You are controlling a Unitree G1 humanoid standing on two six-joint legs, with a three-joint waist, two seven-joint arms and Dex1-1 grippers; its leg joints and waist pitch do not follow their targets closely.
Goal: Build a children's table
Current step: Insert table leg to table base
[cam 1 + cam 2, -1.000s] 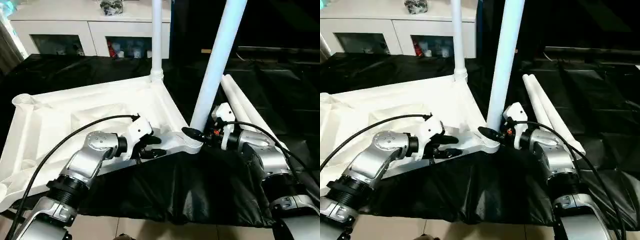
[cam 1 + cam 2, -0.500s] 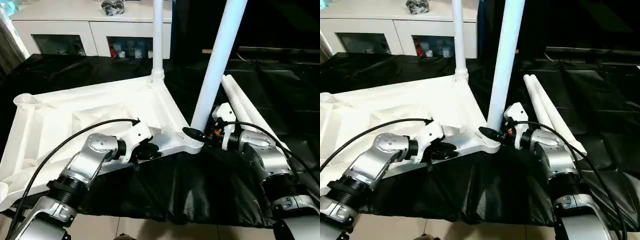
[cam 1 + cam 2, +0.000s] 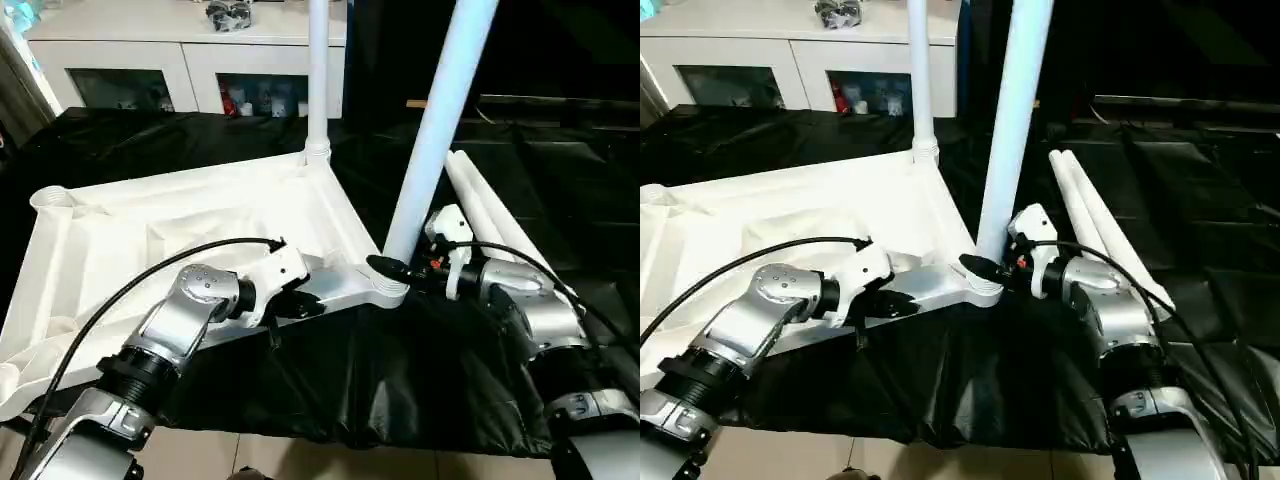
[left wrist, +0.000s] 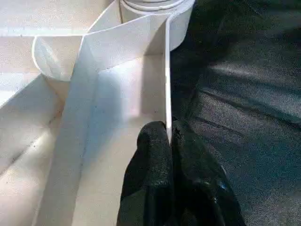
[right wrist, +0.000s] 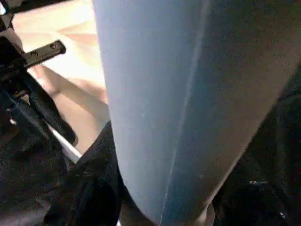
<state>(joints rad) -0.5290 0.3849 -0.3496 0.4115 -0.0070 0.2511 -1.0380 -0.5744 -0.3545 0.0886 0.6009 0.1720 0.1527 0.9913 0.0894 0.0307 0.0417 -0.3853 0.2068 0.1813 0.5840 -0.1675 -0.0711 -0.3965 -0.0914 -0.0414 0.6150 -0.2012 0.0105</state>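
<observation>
Tabletop (image 3: 150, 230), upside down on the black cloth (image 3: 380, 380), fills the left of the scene; it looks like light, stiff moulded plastic, smooth enough to slide, so its thin edge wall is the sensible handhold. One leg (image 3: 318, 80) stands in the far corner socket. A second leg (image 3: 440, 120) leans in the near right socket (image 3: 385, 290); the right gripper (image 3: 395, 268) has its fingers round its base. Two spare legs (image 3: 485, 215) lie to the right. The left gripper (image 4: 168, 141) is pinched tight on the near edge wall, steadying everything.
</observation>
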